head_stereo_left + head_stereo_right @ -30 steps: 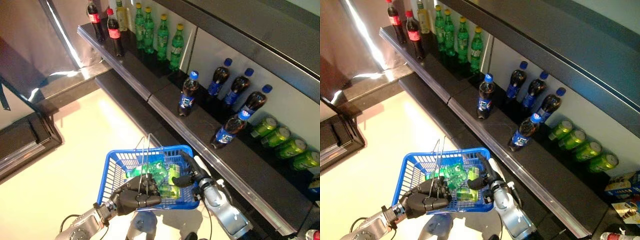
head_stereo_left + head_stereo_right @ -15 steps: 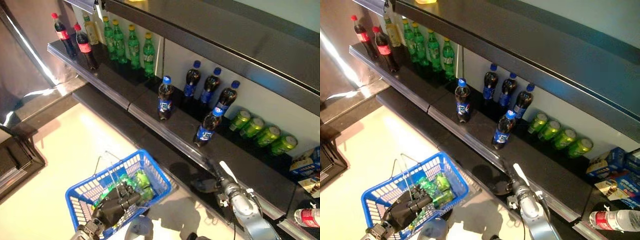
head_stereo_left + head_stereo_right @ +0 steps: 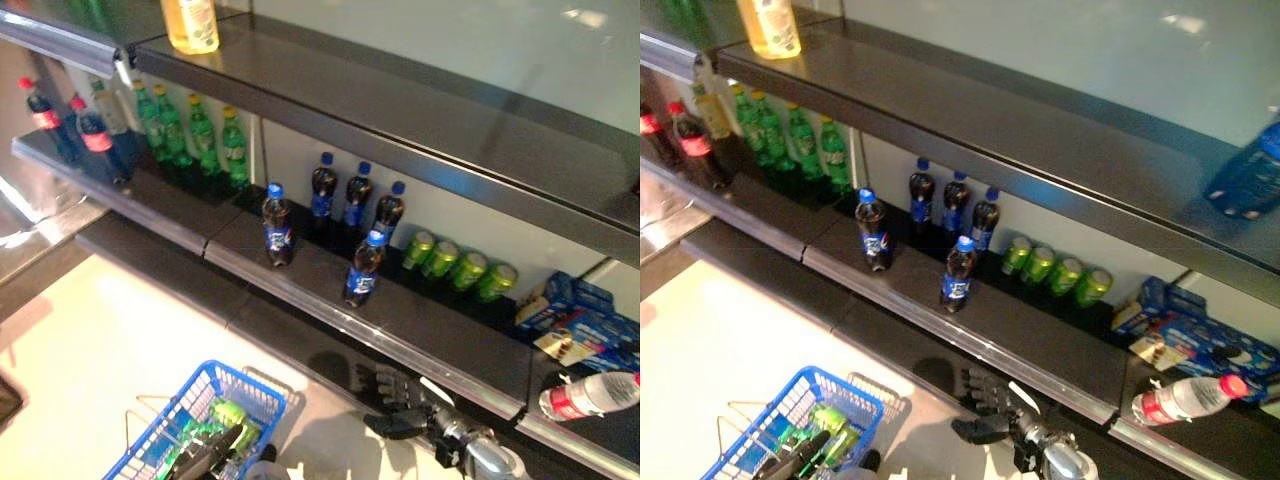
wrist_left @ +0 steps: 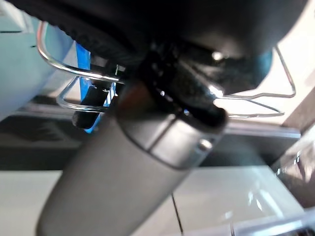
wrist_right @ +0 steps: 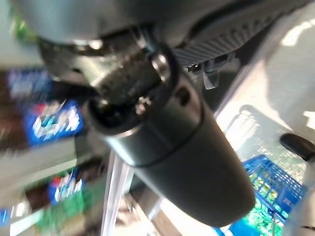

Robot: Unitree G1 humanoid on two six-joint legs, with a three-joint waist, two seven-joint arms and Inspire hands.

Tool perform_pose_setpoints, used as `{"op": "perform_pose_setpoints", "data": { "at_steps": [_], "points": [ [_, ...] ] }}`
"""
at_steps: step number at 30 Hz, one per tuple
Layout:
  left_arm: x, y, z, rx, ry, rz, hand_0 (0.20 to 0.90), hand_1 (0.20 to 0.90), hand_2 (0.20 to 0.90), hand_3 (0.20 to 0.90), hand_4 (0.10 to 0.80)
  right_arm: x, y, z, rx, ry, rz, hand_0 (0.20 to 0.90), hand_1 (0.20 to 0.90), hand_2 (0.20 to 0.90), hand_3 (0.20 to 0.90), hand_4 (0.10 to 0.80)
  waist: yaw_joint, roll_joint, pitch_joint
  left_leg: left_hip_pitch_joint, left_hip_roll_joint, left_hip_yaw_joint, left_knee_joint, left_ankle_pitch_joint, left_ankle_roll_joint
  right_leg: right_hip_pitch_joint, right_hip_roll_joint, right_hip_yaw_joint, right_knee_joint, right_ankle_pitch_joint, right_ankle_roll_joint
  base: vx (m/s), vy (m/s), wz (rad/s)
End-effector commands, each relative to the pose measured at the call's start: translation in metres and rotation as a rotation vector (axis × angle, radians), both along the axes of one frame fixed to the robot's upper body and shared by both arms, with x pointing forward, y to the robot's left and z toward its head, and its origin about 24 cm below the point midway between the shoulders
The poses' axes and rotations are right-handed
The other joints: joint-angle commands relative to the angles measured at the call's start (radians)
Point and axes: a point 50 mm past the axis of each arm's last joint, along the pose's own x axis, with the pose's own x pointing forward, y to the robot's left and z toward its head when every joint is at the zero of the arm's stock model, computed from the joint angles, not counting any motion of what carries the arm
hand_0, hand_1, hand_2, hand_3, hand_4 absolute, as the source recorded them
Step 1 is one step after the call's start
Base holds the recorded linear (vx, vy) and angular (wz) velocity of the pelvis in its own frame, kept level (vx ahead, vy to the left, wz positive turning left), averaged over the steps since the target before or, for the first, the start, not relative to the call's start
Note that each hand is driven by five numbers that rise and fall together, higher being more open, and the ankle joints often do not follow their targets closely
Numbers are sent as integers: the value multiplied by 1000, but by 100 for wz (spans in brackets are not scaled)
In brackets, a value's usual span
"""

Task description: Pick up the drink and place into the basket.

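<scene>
The blue basket (image 3: 256,398) hangs at the lower left with green drinks (image 3: 222,416) inside. My left hand (image 3: 208,458) is shut on its thin wire handles (image 4: 74,73). My right hand (image 3: 397,397) is open and empty, fingers spread, low in front of the lower shelf's front edge (image 3: 330,315) and to the right of the basket. On that shelf, two dark bottles with blue caps (image 3: 277,225) (image 3: 363,268) stand forward. More of them stand behind (image 3: 355,198), with green cans (image 3: 458,272) to their right.
Green bottles (image 3: 190,135) and red-capped cola bottles (image 3: 90,135) stand at the shelf's left. A yellow bottle (image 3: 192,25) is on the upper shelf. A clear bottle with a red cap (image 3: 590,395) stands at the right, by blue boxes (image 3: 580,320).
The camera has tilted up along the shelves. My right hand has come out of the basket and moved right toward the shelf. The basket has dropped to the lower left.
</scene>
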Motion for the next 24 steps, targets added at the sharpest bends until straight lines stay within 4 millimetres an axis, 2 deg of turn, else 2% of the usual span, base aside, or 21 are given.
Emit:
{"op": "perform_pose_setpoints", "data": {
  "at_steps": [1, 2, 3, 4, 5, 6, 8, 15, 19, 20, 24],
  "points": [
    [51, 14, 20, 112, -255, 93, 300, 300, 300, 200, 100, 4, 0, -7, 189, 2, -137, 900, 900, 900, 900, 800, -22, 51, -72, -11, -1, 108, -15, 46, 29, -1, -2, 9, -9, 55, -31, -9, 14, -8],
    [49, 13, 17, 113, -241, 97, 300, 300, 300, 200, 100, 2, 0, -12, 201, 21, -176, 900, 900, 900, 900, 800, -25, 51, -74, -11, 0, 112, -15, 45, 29, -2, -3, 11, -11, 57, -30, -3, 14, -22],
    [45, 11, 11, 113, -202, 103, 300, 300, 300, 200, 100, -5, -2, -26, 193, 69, -242, 900, 900, 900, 900, 800, -32, 50, -79, -12, 1, 122, -15, 42, 29, -3, -5, 15, -16, 61, -30, 7, 16, -33],
    [41, 6, 3, 109, -150, 107, 300, 300, 300, 200, 100, -13, -6, -43, 113, 116, -290, 900, 900, 900, 900, 800, -39, 50, -84, -11, 2, 135, -15, 39, 31, -3, -8, 23, -25, 68, -29, 7, 14, -29],
    [41, 6, 3, 109, -150, 107, 300, 300, 300, 200, 100, -13, -6, -43, 113, 116, -290, 900, 900, 900, 900, 800, -39, 50, -84, -11, 2, 135, -15, 39, 31, -3, -8, 23, -25, 68, -29, 20, 48, -34],
    [34, 0, -9, 95, -59, 120, 300, 300, 300, 200, 100, -27, -16, -63, -12, 190, -344, 900, 900, 900, 900, 800, -48, 52, -91, -10, 1, 148, -15, 31, 35, -5, -13, 37, -37, 77, -25, 27, 61, -23],
    [27, -4, -18, 89, 38, 138, 300, 300, 300, 200, 100, -47, -24, -81, -85, 303, -402, 900, 900, 900, 900, 800, -54, 57, -97, -7, -3, 160, -15, 22, 41, -6, -20, 48, -44, 83, -21, 42, 70, -26],
    [13, -11, -31, 82, 205, 221, 300, 300, 300, 200, 100, -84, -29, -99, -184, 496, -532, 900, 900, 900, 900, 800, -72, 60, -104, 4, -20, 190, -5, -1, 61, -18, -41, 62, -35, 92, -12, 45, 49, -17],
    [12, -16, -33, 60, 225, 274, 300, 300, 300, 200, 100, -95, -31, -103, -219, 552, -569, 900, 900, 900, 900, 800, -71, 60, -107, 14, -24, 207, -7, -8, 65, -20, -51, 54, -44, 107, -4, 14, 15, -29],
    [12, -21, -35, 56, 227, 282, 300, 300, 300, 200, 100, -92, -29, -103, -248, 528, -545, 900, 900, 900, 900, 800, -65, 60, -107, 19, -19, 224, -7, -10, 65, -21, -55, 41, -50, 117, 0, -7, -2, -52],
    [17, -25, -35, 65, 245, 304, 300, 300, 300, 200, 100, -84, -25, -102, -301, 486, -466, 900, 900, 900, 900, 800, -58, 57, -108, 21, -12, 237, -9, -10, 60, -17, -53, 32, -68, 127, -3, -16, -21, -39]
  ]
}}
